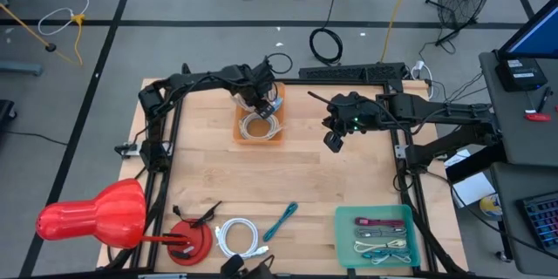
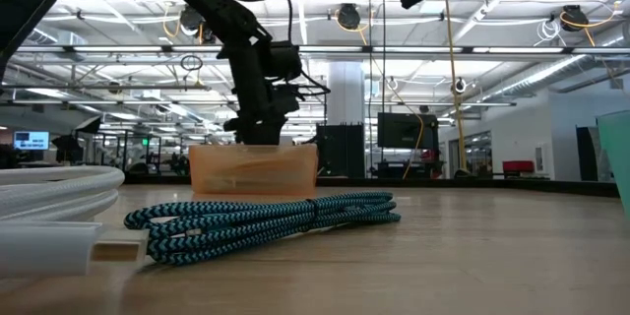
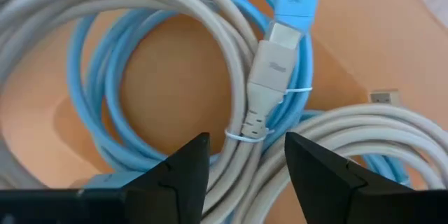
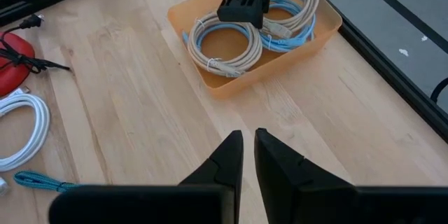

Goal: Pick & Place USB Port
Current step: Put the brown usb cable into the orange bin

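From above, the left gripper (image 1: 260, 103) hangs over the orange tray (image 1: 241, 131) of coiled cables (image 1: 260, 125) at upper centre, while its wrist view shows fingers (image 3: 183, 175) parted above them; the right gripper (image 4: 248, 147) hovers closed.

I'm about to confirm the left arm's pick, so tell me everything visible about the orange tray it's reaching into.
The orange tray is a shallow, translucent-looking plastic rectangle with low walls, resting flat on the wooden table near its far edge. It holds coiled beige and light-blue cables, bundled with thin ties. The left gripper hangs inside it, fingers open around a beige coil.
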